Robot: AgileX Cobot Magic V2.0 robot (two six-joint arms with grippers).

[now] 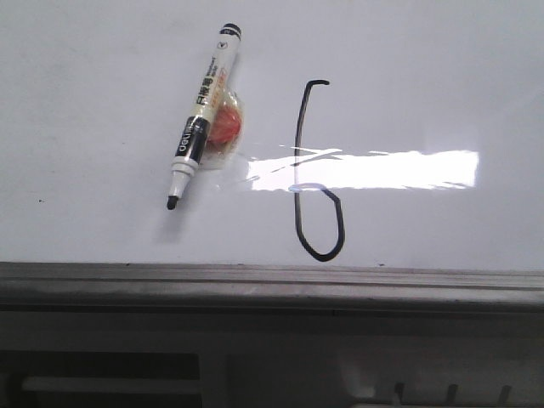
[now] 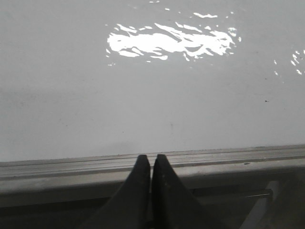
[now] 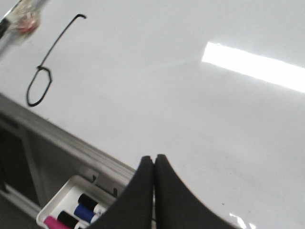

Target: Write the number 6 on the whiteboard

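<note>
The number 6 (image 1: 316, 174) is drawn in thin black line on the whiteboard (image 1: 425, 76), right of centre in the front view; it also shows in the right wrist view (image 3: 45, 71). A white-and-black marker pen (image 1: 200, 115) lies uncapped on the board to its left, over a red and clear blob (image 1: 225, 127). My left gripper (image 2: 151, 160) is shut and empty over the board's grey rail (image 2: 71, 167). My right gripper (image 3: 154, 159) is shut and empty at the board's edge, away from the 6. Neither gripper shows in the front view.
A grey metal rail (image 1: 272, 285) runs along the board's near edge. A white tray (image 3: 71, 210) with black, blue and pink markers sits below the rail in the right wrist view. A bright light glare (image 1: 365, 170) crosses the 6.
</note>
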